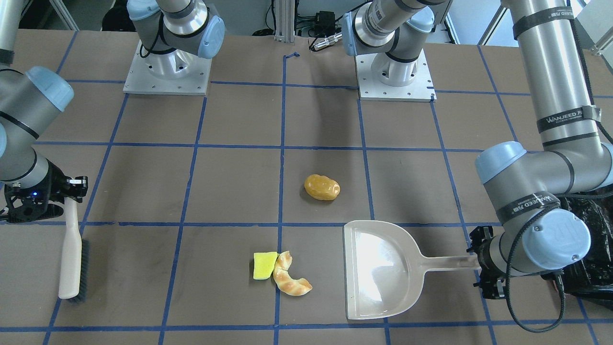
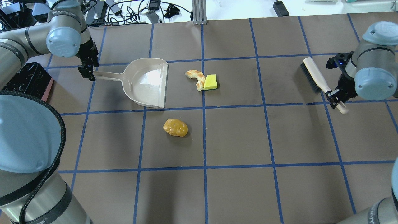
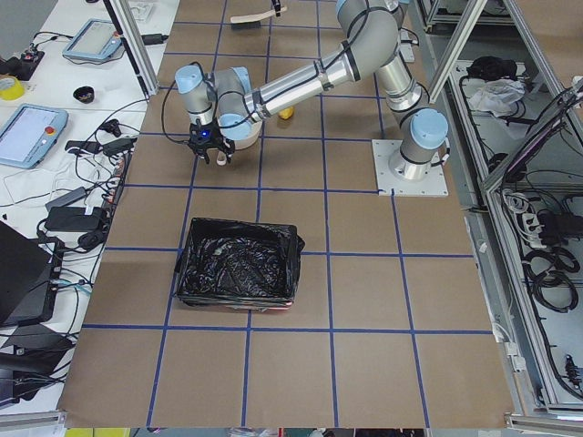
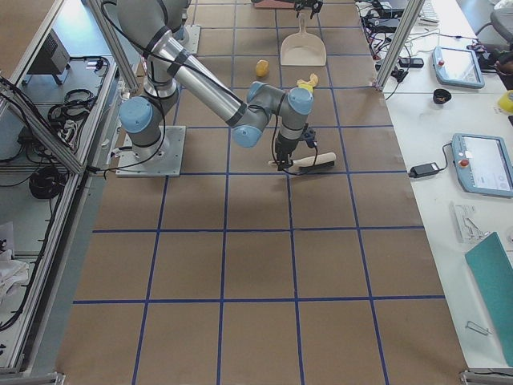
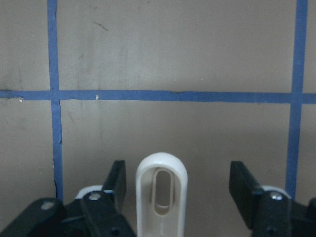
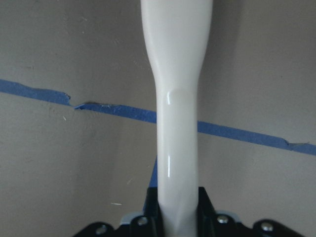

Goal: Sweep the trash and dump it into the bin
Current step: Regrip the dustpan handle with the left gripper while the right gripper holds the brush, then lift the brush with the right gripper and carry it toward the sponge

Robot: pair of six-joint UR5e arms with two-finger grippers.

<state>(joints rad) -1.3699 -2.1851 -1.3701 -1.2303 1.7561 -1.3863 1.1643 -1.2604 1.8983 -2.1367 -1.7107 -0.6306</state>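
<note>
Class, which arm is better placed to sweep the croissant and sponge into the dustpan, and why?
Right, probably: the right pincer is shut on the brush, and the croissant and sponge lie between brush and dustpan. The left pincer stands open astride the dustpan handle.

One each: roll point(image 1: 322, 187), croissant point(image 1: 290, 279), sponge point(image 1: 264, 266), dustpan point(image 1: 383, 268), brush point(image 1: 72, 254), bin point(image 3: 195, 266)

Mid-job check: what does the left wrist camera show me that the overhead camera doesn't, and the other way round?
Left wrist only: the left gripper has its jaws open, with bare table on both sides of the handle, so nothing is clamped.

Overhead only: the whole dustpan, the roll, the croissant touching the sponge, and the right gripper shut on the brush.

Both: the handle's end lying between the left jaws, over the taped table.
</note>
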